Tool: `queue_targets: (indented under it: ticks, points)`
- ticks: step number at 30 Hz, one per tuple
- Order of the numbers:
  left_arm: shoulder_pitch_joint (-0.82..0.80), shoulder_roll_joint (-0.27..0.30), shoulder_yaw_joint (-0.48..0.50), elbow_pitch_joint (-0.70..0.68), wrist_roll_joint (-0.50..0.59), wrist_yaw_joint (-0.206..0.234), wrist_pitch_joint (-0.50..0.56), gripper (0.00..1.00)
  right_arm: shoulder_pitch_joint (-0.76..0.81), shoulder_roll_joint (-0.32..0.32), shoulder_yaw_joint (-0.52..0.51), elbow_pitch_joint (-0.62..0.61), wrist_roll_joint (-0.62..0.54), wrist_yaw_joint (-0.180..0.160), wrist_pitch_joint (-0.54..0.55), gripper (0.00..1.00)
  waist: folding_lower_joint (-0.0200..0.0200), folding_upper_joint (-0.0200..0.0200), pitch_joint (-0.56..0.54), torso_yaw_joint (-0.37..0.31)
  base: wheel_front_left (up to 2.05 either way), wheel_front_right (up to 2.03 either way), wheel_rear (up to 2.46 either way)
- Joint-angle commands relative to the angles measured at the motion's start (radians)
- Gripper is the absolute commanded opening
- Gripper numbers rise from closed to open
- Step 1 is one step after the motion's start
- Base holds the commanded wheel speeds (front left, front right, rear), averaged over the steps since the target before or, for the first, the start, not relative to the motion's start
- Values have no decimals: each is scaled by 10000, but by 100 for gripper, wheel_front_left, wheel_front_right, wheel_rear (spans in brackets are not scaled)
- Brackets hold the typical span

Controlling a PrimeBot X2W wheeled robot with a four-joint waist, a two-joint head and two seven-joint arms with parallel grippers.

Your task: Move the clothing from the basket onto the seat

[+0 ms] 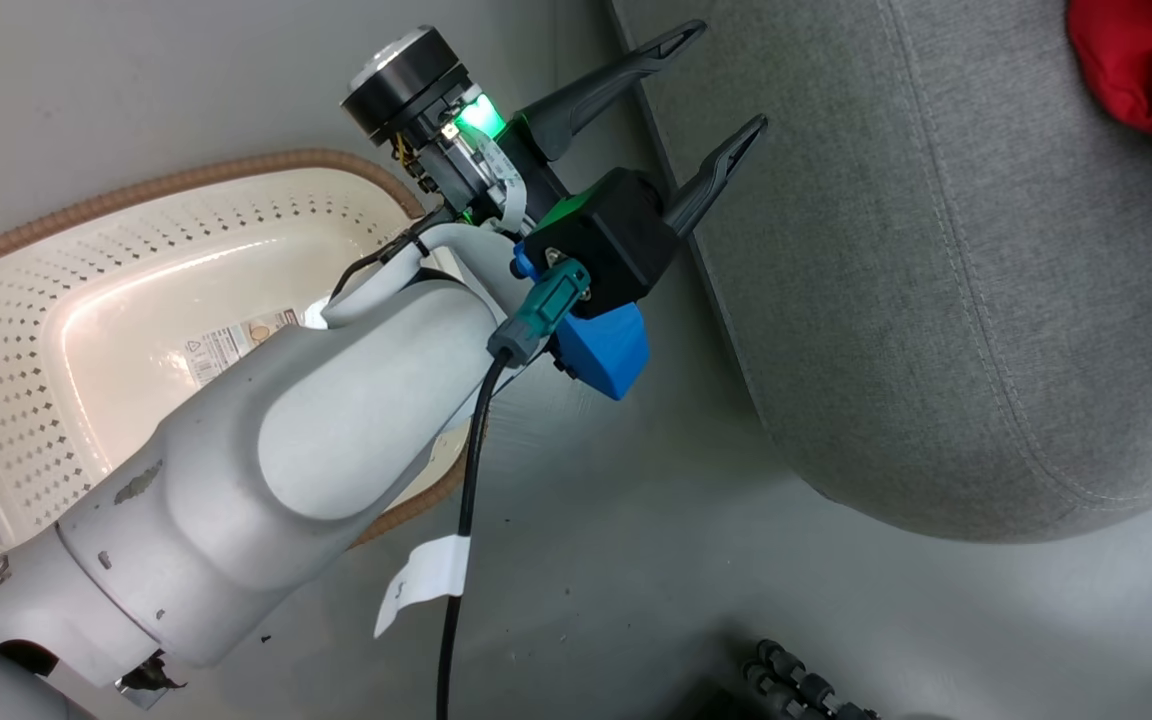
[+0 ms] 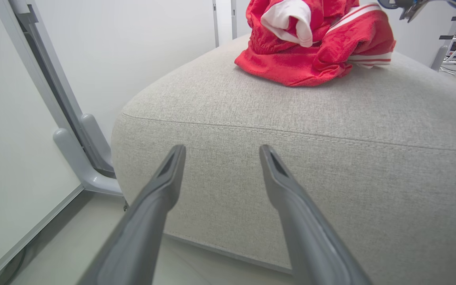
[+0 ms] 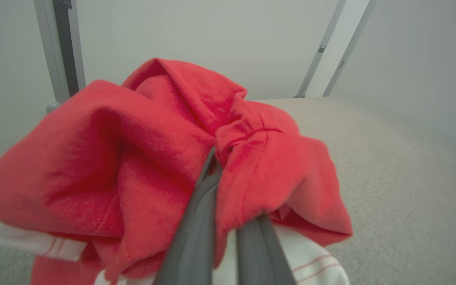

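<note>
Left gripper (image 1: 728, 75) hangs wide open with nothing in it, just off the seat's (image 1: 936, 300) rounded corner. The basket (image 1: 36, 330) sits on the floor (image 1: 636, 600) beside it. The red clothing (image 2: 311, 59) is bunched on top of the seat, back from that corner, and the right gripper (image 3: 224, 221) is clamped onto a fold of it.

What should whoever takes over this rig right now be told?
Left gripper: jaws open and empty, beside the edge of the seat.
Right gripper: jaws look shut on the clothing, which lies heaped on the seat.
Basket: on the floor, with no clothing in the part that shows; the left arm hides the rest.
Done: the clothing is on the seat.
Left: open the right jaws, pull back, check the hidden part of the basket.
</note>
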Motion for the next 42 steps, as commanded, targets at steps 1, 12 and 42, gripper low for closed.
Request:
queue_targets:
  ticks: [1, 12, 42]
  points:
    - [10, 14, -15, 24, -25, 24, -80, 100, 162, 62, -20, -45, -8, 1, -36, 91, -1, 0, -136, -16, 0, 0, 0]
    - [696, -292, 179, 469, -458, 310, -778, 100, 2117, 324, -319, -1369, -391, 1, -37, 100, -1, 0, -1639, 183, 0, 0, 0]
    - [5994, -810, 6524, -955, 227, 841, -1077, 100, 4115, 778, 3712, -3407, -810, 1, -36, 100, -1, 0, -5884, 2591, 0, 0, 0]
